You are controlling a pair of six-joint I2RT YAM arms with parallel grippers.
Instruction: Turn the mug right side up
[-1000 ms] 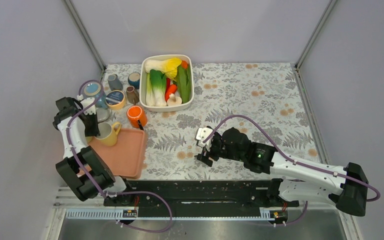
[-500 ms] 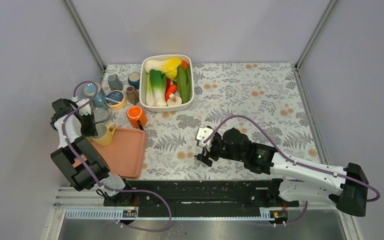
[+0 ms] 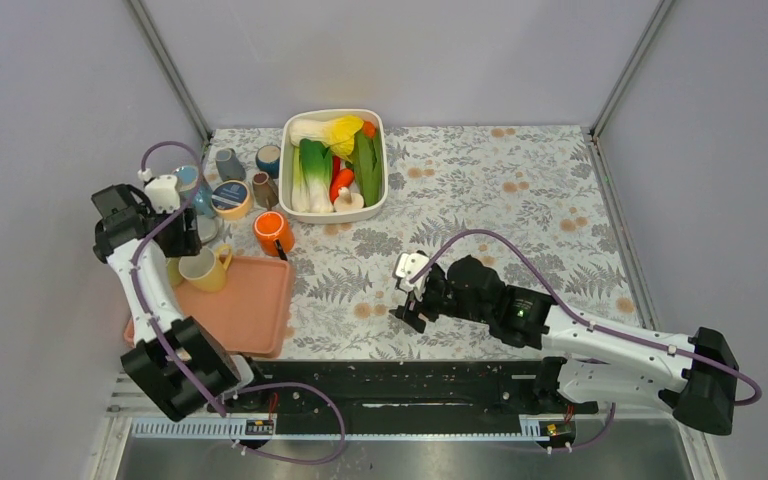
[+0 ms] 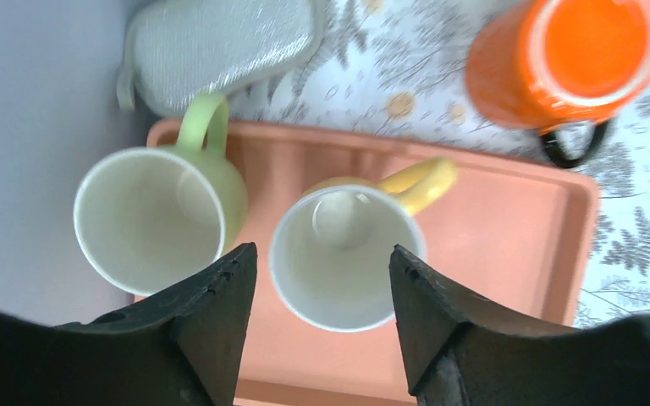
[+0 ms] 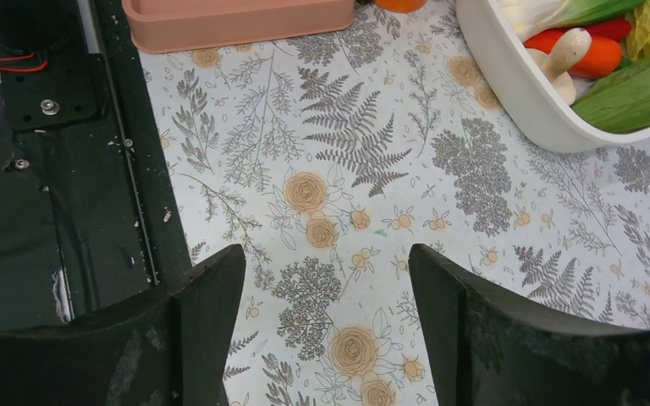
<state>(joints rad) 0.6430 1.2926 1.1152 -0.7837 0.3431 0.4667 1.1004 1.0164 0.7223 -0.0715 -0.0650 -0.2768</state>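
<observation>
The yellow mug (image 3: 203, 268) stands right side up on the pink tray (image 3: 260, 300), its mouth facing up and its handle pointing toward the far right. In the left wrist view the same mug (image 4: 347, 254) sits directly below my left gripper (image 4: 322, 249), whose fingers are spread to either side of the rim and touch nothing. From above, the left gripper (image 3: 182, 236) hovers just over the mug's left side. My right gripper (image 3: 407, 293) is open and empty, well above the flowered cloth near the table's middle front (image 5: 327, 249).
A green mug (image 4: 148, 220) stands upright at the yellow one's left on the tray (image 4: 508, 228). An orange mug (image 3: 273, 232) sits beyond the tray. Several cups (image 3: 230, 195) crowd the back left, and a white dish (image 3: 380, 200) of vegetables stands behind.
My left gripper has opened and let go of the yellow mug, then lifted. The mug stays upright on the tray. The right arm has not moved.
</observation>
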